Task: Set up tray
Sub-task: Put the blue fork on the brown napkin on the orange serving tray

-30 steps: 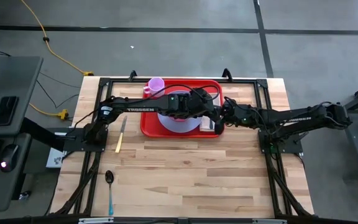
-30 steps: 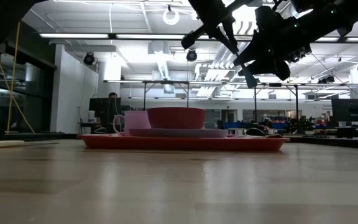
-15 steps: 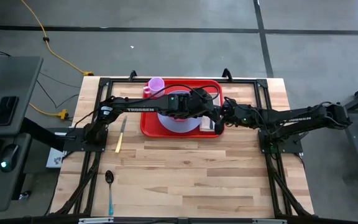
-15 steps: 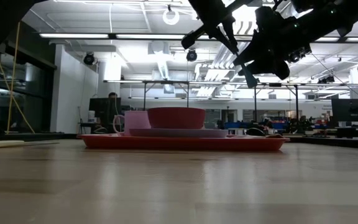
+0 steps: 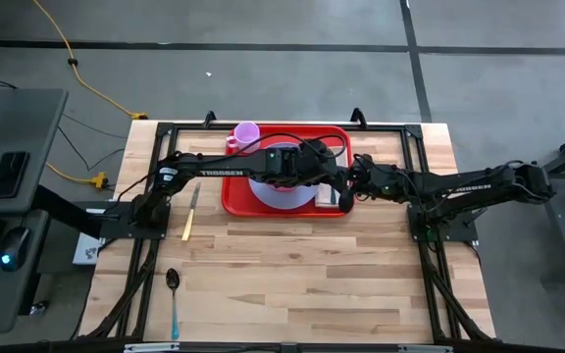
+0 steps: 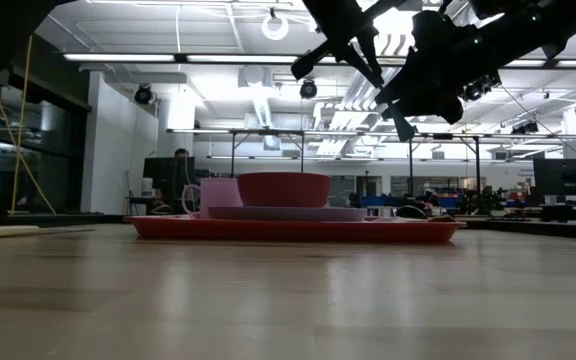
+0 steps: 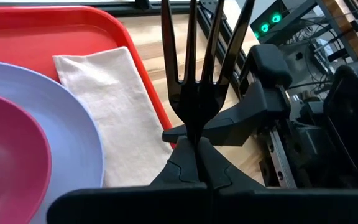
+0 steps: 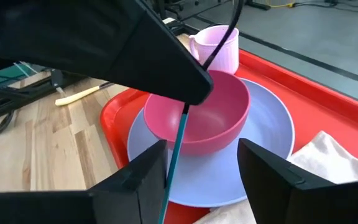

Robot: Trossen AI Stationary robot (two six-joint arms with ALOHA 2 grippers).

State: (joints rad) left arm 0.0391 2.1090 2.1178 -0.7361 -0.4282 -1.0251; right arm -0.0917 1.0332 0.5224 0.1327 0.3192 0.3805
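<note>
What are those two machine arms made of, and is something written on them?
Both arms are dark, nearly black, built of slim jointed segments. The left arm and right arm each carry white "TROSSEN" lettering. A thin black cable loops above the left arm. Each ends in two flat, angular dark jaws. The material itself cannot be told.

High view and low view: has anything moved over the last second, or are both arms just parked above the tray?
Nothing visibly changed. The left gripper stays shut on the fork above the napkin at the tray edge; the right gripper stays open, close by. Bowl, plate and cup sit as before.
</note>
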